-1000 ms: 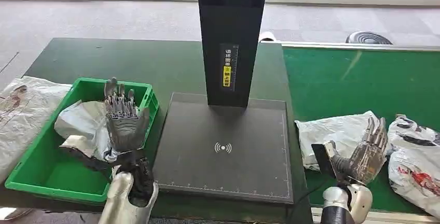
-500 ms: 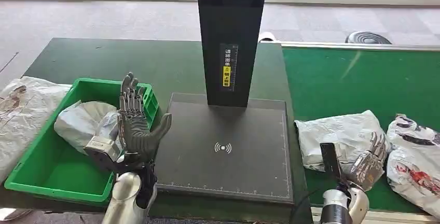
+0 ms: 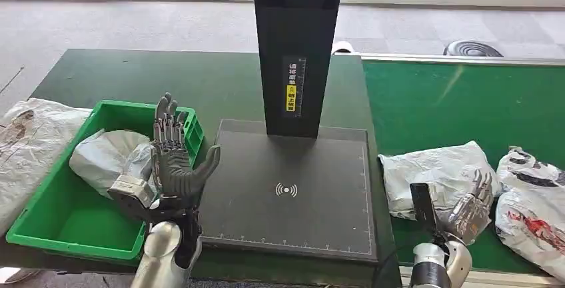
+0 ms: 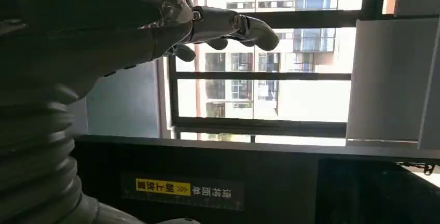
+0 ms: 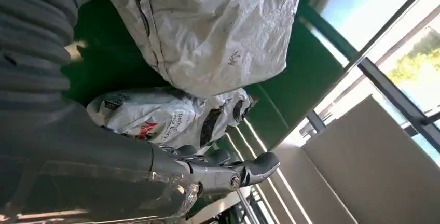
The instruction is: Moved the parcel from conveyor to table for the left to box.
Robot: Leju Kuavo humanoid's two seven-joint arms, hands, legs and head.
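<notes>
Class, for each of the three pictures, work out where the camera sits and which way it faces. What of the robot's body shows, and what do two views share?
Head view: high on the body, looking forward and down at the scanner pad, green bin and conveyor; both arms show, left hand and right hand.
Left wrist view: behind the left hand, facing the scanner column and windows.
Right wrist view: behind the right hand, facing the grey parcel.
Shared: that parcel also lies on the conveyor in the head view.

Crumpled grey parcel [image 3: 436, 175] flat on green conveyor [image 3: 460, 105], just beside the scanner table [image 3: 200, 85].
</notes>
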